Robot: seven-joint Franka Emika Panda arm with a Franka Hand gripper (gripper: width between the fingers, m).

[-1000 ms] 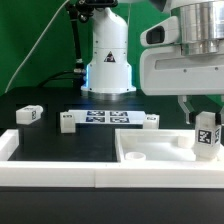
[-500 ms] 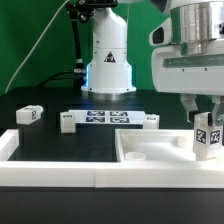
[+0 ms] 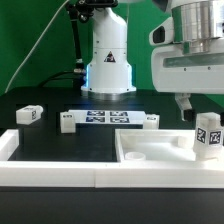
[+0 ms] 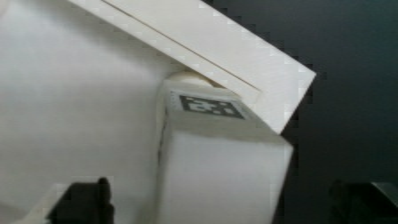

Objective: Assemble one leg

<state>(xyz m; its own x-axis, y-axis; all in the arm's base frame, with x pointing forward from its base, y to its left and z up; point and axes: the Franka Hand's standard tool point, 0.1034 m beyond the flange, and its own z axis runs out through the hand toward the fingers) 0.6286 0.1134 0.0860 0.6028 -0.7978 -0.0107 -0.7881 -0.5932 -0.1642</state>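
A leg (image 3: 207, 135), a small white block with a square tag, stands upright on the big white panel (image 3: 150, 150) near its corner at the exterior view's right. My gripper (image 3: 203, 108) hovers just above it, open, with its fingers clear of the block. In the wrist view the leg (image 4: 222, 150) shows its tag and lies between my two dark fingertips (image 4: 80, 200), which stand wide apart on either side without touching it. The gripper (image 4: 222, 205) holds nothing.
Three more tagged legs lie on the black table: one at the left (image 3: 30, 114), one beside the marker board (image 3: 67, 123), one at its right end (image 3: 149, 121). The marker board (image 3: 105, 118) lies before the robot base (image 3: 107, 60). A white rim (image 3: 60, 172) runs along the front.
My gripper held the leg, then opened. The leg now stands alone on the panel.
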